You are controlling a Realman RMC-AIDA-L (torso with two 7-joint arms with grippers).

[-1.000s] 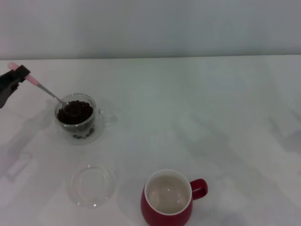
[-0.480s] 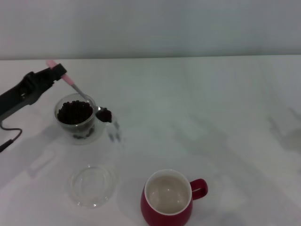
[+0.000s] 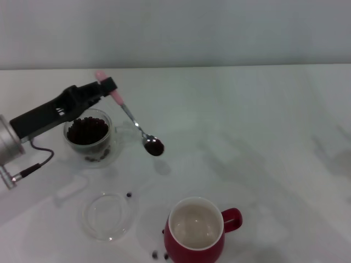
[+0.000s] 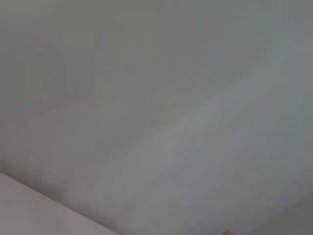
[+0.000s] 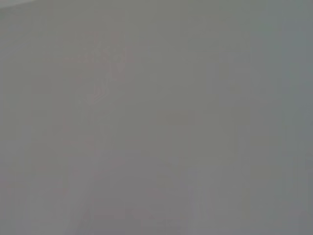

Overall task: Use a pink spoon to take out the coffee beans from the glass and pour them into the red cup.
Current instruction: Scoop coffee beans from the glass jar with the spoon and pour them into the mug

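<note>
One pink spoon (image 3: 129, 116), bowl heaped with dark coffee beans (image 3: 155, 147), clamped in left gripper (image 3: 108, 87) jaws, frame's upper left; wrist views show nothing.

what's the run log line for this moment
left gripper: holds spoon | beans on spoon: over table, between glass and red cup | spilled beans on table | right gripper: unseen

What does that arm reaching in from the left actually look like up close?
The left arm's tool is a slim black piece, long and angular, with open slots along its side. It joins a silver-grey metal cylinder at the wrist. A thin black cable loops out beneath and ends in a small plug. The right arm is out of view.
</note>
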